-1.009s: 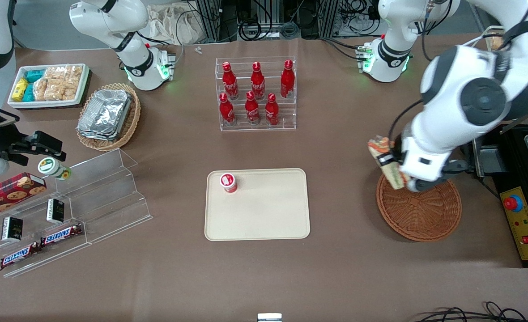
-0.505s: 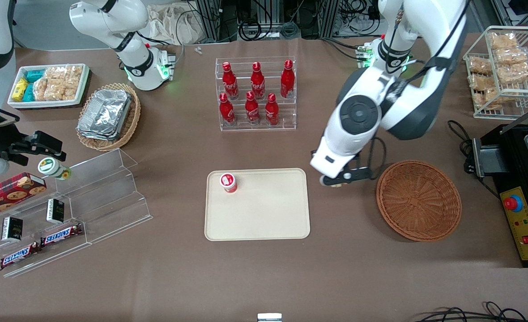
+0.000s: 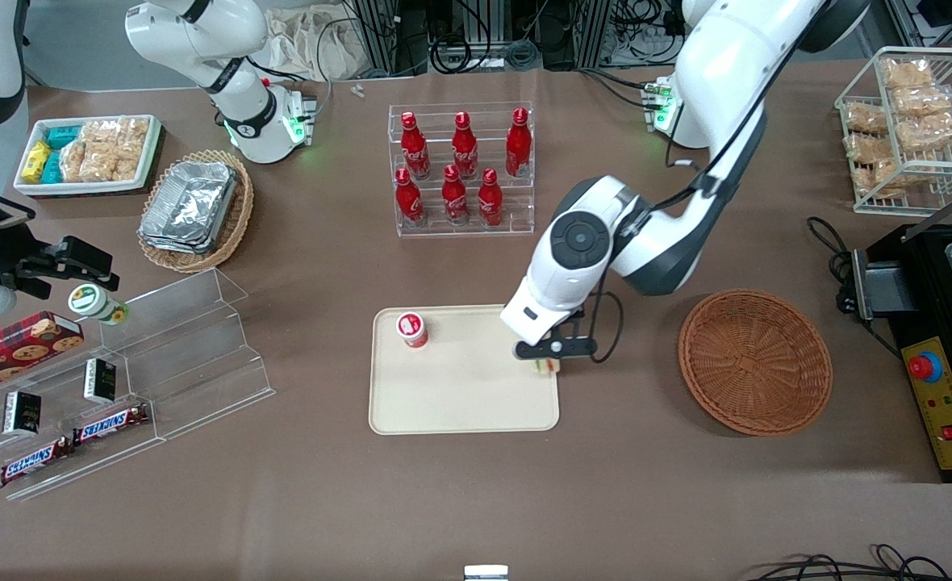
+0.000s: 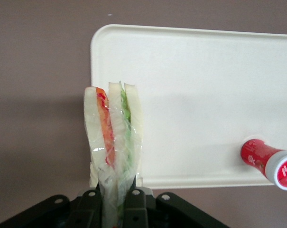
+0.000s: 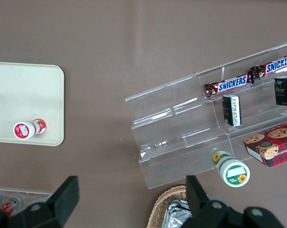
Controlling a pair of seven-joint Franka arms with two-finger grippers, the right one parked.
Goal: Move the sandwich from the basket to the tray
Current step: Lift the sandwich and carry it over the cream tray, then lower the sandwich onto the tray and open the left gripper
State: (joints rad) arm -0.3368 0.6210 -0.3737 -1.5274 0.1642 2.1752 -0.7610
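One tray [image 3: 460, 387] bears one small red bottle [image 3: 412, 329]. One sandwich [image 4: 114, 137], clamped in the gripper [image 3: 548, 365], hangs above the tray's edge toward the working arm's end of the table. One wicker basket [image 3: 754, 361] sits near the tray. Half a second ago the gripper was between tray and basket.

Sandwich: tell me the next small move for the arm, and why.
Probably carry it a little farther in over the tray, then lower. The gripper is shut on the sandwich, which hangs over the tray's edge nearest the basket, well apart from the red bottle.
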